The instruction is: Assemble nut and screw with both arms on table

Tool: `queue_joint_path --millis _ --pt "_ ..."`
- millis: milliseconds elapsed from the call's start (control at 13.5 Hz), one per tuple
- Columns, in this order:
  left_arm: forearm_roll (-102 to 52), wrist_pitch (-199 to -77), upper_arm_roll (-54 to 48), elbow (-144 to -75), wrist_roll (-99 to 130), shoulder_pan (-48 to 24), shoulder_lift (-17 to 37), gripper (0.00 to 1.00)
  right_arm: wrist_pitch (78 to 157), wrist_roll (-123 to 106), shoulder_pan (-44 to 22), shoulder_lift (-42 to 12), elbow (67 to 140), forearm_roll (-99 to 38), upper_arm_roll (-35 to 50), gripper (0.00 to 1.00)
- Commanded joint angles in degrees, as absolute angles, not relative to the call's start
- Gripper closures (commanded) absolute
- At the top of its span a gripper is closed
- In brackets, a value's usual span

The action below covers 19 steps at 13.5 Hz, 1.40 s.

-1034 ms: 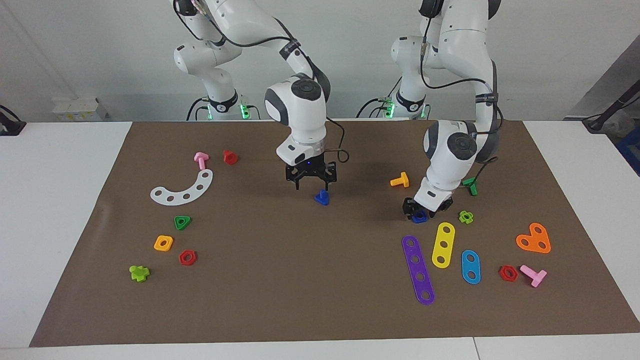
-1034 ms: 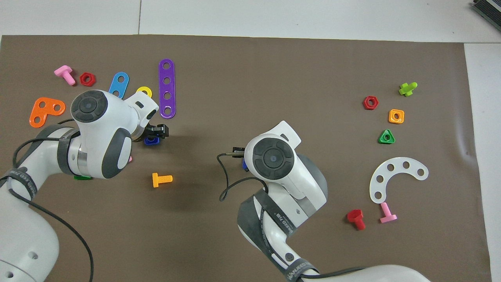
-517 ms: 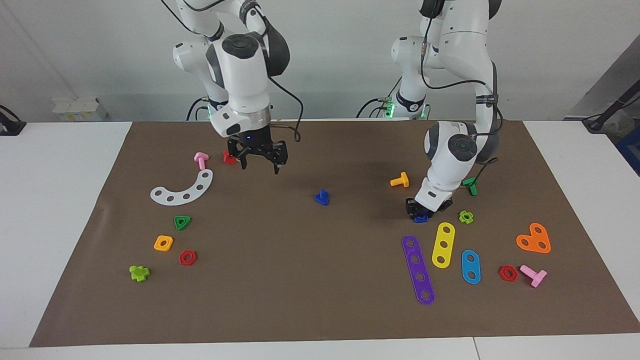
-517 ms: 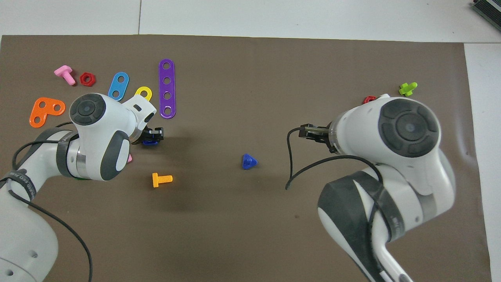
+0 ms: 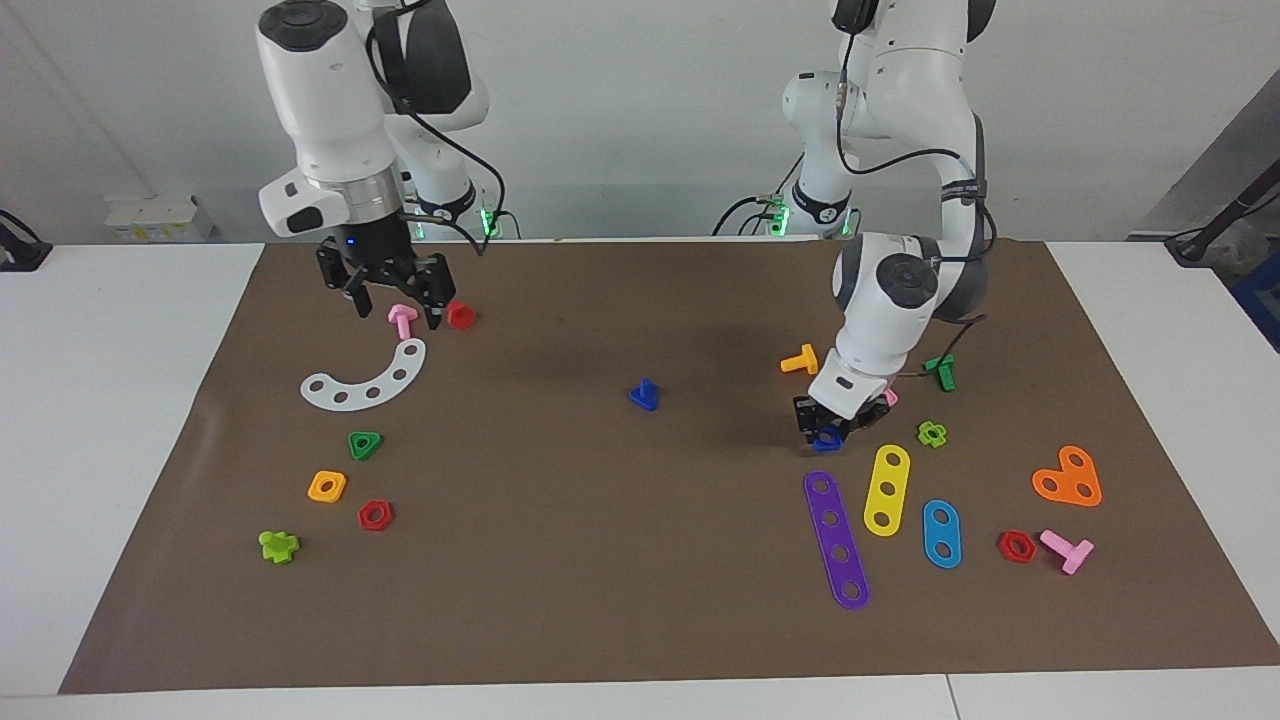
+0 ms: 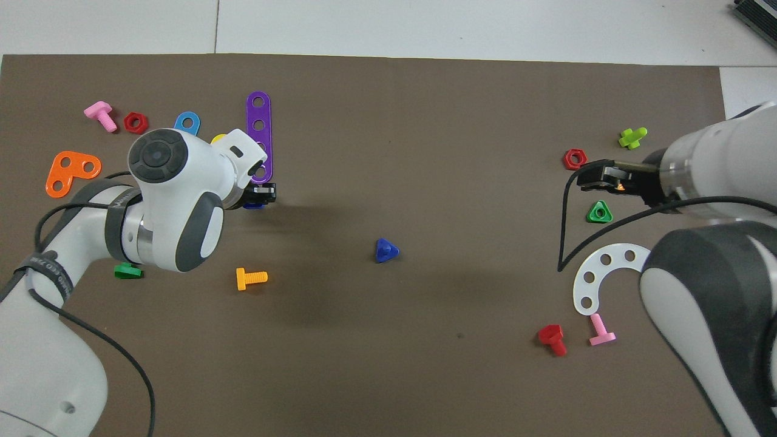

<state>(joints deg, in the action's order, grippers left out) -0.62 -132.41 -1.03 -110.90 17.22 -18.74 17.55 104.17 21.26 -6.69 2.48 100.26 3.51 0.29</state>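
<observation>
Now, carry across the brown mat on the desk (image 5: pixel 150 350) smoothly: your left gripper (image 5: pixel 833 427), clamped on the nut (image 5: pixel 827 437), sits just above the mat near the purple strip (image 5: pixel 837 540); lift straight before heading toward the screw (image 5: pixel 645 395) mid-mat. Your right gripper (image 5: pixel 392 300) is apart, high up near the green triangle.

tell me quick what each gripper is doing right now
Left gripper: shut on the dark-blue nut, low over the mat.
Right gripper: open, holding nothing, high up near the green triangle.
</observation>
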Motion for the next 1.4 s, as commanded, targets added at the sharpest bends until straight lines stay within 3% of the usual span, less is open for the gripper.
queue_joint_path --millis 0,369,1330 --pt "0.3 -130.9 -0.3 -109.0 27.1 -27.6 18.9 1.00 98.2 15.0 -2.7 0.8 94.8 1.0 0.9 0.02" --pt "-4.2 -128.9 -0.4 -106.8 35.2 -36.9 18.9 1.00 92.3 14.4 -0.6 0.4 90.1 0.5 0.8 0.02" --pt "-5.2 -131.0 -0.4 -106.8 39.5 -42.0 22.0 1.00 91.6 13.5 -0.4 -0.4 89.9 0.7 0.8 0.00"
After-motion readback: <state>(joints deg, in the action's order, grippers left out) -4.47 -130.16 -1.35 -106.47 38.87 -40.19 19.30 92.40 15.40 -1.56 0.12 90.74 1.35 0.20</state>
